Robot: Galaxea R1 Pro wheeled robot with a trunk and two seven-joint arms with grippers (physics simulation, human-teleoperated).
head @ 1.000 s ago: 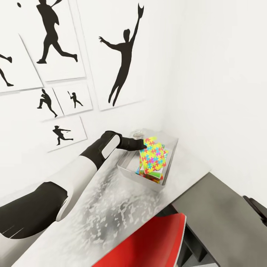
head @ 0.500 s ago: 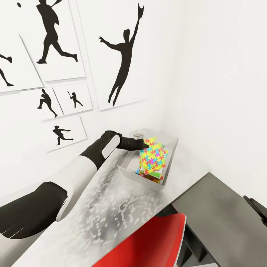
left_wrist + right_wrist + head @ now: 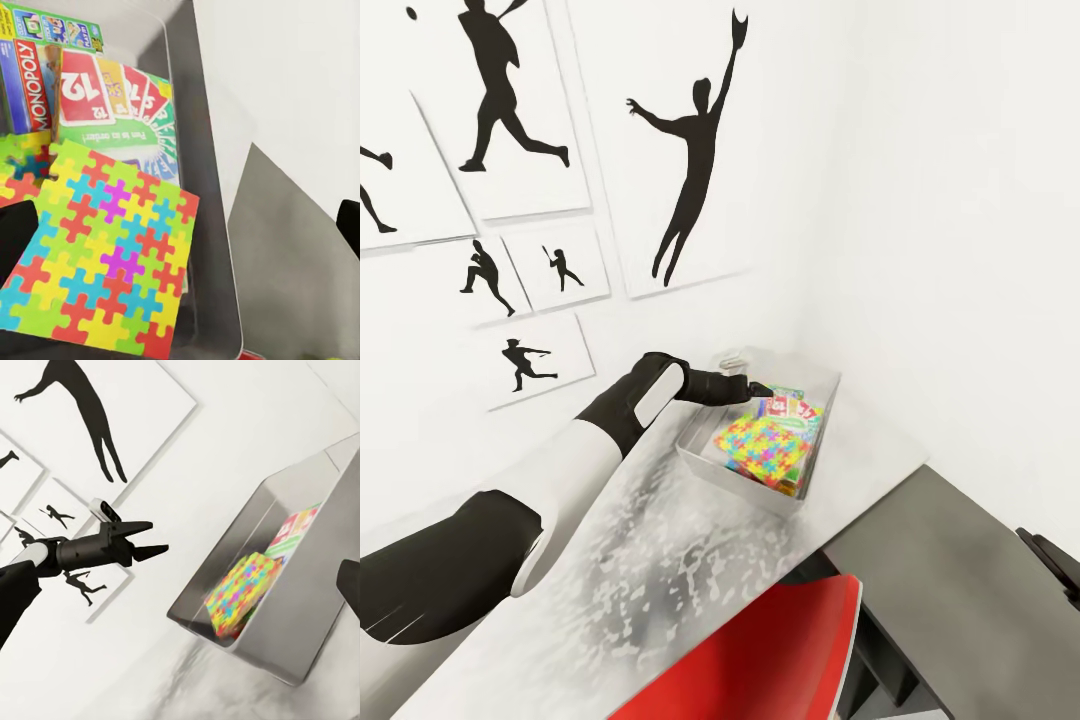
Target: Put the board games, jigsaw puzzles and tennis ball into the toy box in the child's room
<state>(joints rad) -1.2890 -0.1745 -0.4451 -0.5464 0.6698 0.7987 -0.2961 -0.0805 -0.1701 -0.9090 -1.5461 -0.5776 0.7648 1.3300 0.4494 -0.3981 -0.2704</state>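
My left gripper (image 3: 760,388) hangs open over the back of the light grey toy box (image 3: 760,495), nothing between its fingers. A multicoloured jigsaw puzzle (image 3: 760,445) lies loose in the box on top of the other toys. In the left wrist view this jigsaw puzzle (image 3: 112,247) overlaps a second one (image 3: 19,161), beside a Monopoly board game (image 3: 30,82), a red-yellow-green game (image 3: 120,105) and a green-edged box (image 3: 60,26). The right wrist view shows the left gripper (image 3: 154,540) spread open above the toy box (image 3: 300,622) and the puzzle (image 3: 236,592). One right finger (image 3: 349,585) sits at the view's edge.
The toy box stands in the corner of the pale table (image 3: 660,560), against white walls with black silhouette pictures (image 3: 695,150). A red chair (image 3: 760,650) is pushed in at the table's front. A lower dark grey unit (image 3: 960,570) adjoins on the right.
The jigsaw puzzle, held upright in my left gripper over the box, has dropped and now lies flat inside it. The left gripper has opened; the arm has barely moved.
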